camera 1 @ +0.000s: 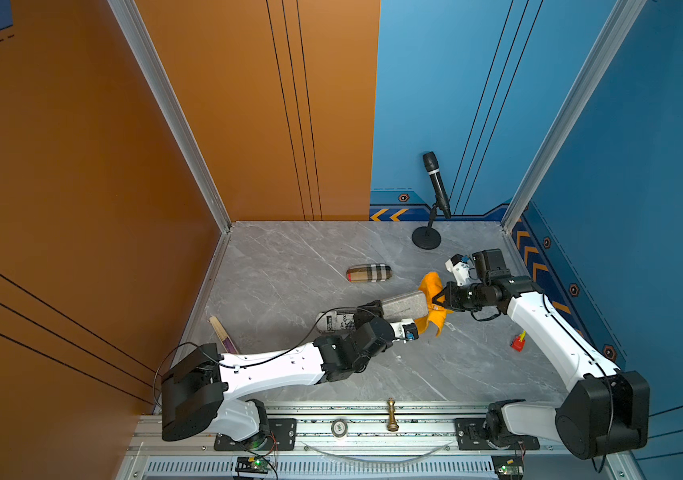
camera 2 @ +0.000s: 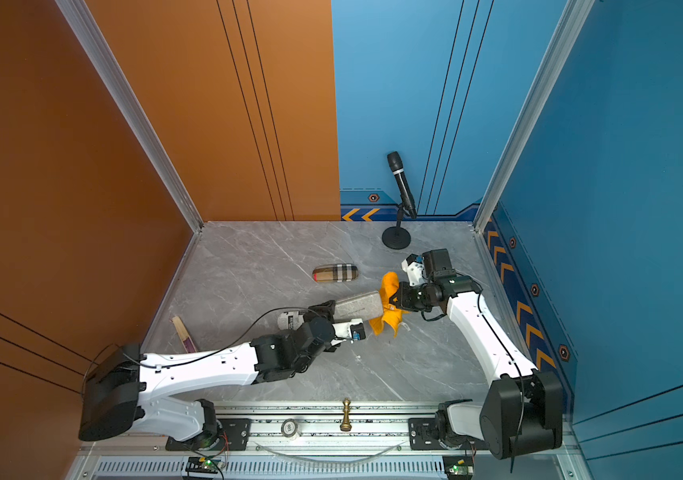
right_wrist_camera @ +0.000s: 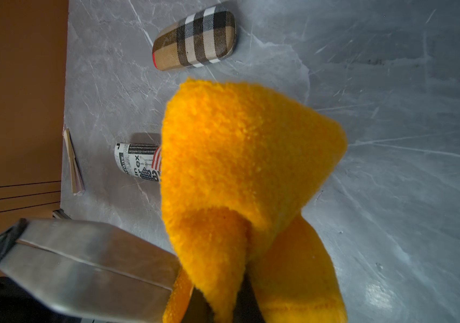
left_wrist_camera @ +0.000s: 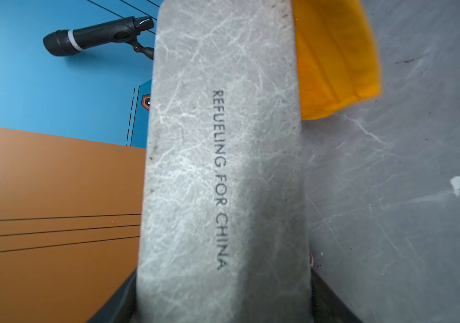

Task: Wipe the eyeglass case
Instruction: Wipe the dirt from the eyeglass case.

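Left claw (camera 1: 376, 310) tight on case (camera 1: 406, 305); right claw (camera 1: 435, 306) tight on cloth (camera 1: 431, 284) at its end

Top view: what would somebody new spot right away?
The bright orange cloth near the table's middle, pinched in the right tool and touching one end of the grey case. The left tool grips that case's other end. Behind them a black microphone stands by the blue wall.
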